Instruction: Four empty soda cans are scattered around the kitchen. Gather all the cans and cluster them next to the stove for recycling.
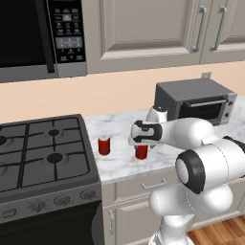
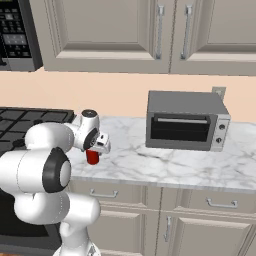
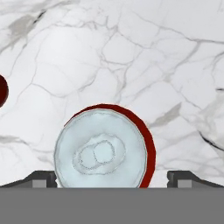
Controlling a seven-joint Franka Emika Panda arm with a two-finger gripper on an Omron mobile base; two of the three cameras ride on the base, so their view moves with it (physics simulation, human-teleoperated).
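Placement step, second red soda can (image 3: 105, 146) between wide-spread gripper (image 1: 140, 147) fingers, standing on marble counter (image 1: 119, 165); grip uncertain. First can (image 1: 104, 145) at 9 o'clock, beside stove (image 1: 43, 153). Next: lift clear.

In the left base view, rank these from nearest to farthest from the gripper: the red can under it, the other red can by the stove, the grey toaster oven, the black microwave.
1. Red soda can directly below the gripper, on the marble counter.
2. Second red soda can, to its left beside the black gas stove.
3. Grey toaster oven, right, at the wall.
4. Black microwave, upper left above the stove.
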